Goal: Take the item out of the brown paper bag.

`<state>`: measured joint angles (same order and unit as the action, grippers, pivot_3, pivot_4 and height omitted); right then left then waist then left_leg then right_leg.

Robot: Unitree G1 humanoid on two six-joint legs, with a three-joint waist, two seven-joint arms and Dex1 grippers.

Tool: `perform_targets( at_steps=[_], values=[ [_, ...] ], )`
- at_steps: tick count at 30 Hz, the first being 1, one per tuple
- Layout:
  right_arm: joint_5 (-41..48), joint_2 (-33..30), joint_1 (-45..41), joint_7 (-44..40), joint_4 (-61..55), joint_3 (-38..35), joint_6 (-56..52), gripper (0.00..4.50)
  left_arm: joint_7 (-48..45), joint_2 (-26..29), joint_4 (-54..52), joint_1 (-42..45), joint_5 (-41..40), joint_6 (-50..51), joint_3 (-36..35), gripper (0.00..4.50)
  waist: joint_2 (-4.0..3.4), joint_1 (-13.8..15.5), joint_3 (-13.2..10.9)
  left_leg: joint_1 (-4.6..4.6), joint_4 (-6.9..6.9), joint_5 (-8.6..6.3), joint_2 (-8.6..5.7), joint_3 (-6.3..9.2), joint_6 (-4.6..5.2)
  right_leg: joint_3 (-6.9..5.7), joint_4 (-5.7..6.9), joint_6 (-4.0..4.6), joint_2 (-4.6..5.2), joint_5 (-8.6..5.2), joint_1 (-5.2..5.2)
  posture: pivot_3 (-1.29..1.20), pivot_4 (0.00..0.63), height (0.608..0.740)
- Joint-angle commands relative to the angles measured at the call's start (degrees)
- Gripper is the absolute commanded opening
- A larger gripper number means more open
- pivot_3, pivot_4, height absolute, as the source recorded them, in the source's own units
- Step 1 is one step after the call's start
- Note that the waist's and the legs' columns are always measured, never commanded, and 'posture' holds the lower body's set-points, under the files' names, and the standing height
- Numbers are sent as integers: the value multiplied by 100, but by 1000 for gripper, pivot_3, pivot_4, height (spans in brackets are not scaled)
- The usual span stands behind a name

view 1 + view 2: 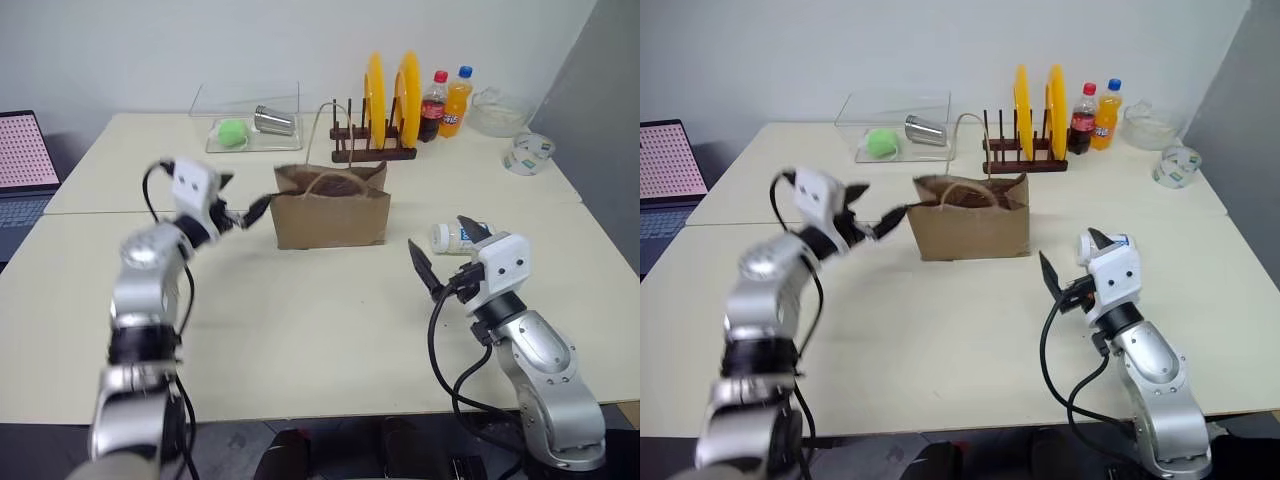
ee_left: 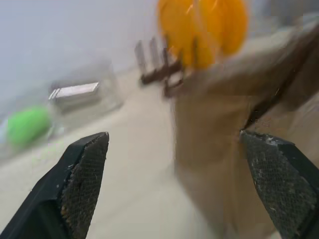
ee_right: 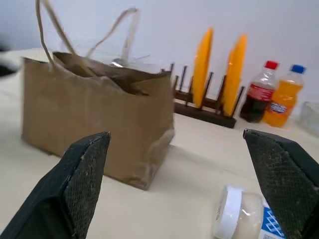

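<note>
Right wrist view has the nearest thing: the item [image 3: 242, 218], a small clear bottle lying on its side on the table [image 1: 300, 320] with a white cap and a whitish label with a blue checked patch; no writing on it can be read. It lies outside the brown paper bag [image 1: 331, 208], off the bag's right end, just beyond the right gripper [image 1: 443, 252], whose fingers stand wide apart with nothing between them. The left gripper [image 1: 243, 203] is also spread wide and empty, at the bag's left end. The bag stands upright mid-table. Behind it a wooden rack [image 1: 372, 150] holds two yellow plates [image 1: 391, 98], then a red-labelled cola bottle [image 1: 433, 107] and an orange soda bottle [image 1: 456, 102]; their print is unreadable.
</note>
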<state>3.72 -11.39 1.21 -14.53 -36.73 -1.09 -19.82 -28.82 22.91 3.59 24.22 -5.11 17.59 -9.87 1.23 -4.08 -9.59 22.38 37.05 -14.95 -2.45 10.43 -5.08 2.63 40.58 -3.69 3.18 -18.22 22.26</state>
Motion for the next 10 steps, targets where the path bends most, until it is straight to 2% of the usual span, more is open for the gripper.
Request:
perform_targets(
  at_steps=[1, 5, 10],
  values=[
    [78, 103, 391, 30, 93, -120, 841, 4500, 485, -155, -1140, -410, 171, -236, 98, 4437, 0, 64, 0, 0, -1, -1, 0, -2, 1, 0, -1, 0, 0, 0, 0, 0, 150, 740],
    [174, 238, 715, 9, 376, -101, 1372, 4500, 586, -375, -1649, -1112, 158, -462, 321, 4437, -14, 89, 10, -7, -7, -2, 2, -19, 4, 9, -10, 0, 0, 0, -5, 0, 150, 740],
    [239, 139, 764, -155, 721, -118, 1766, 4500, 705, -630, -1701, -1394, 113, -764, 511, 4437, -17, 89, 11, -52, -15, -12, 2, -32, 20, 13, -15, 1, -10, 0, -39, 0, 150, 740]
  ],
)
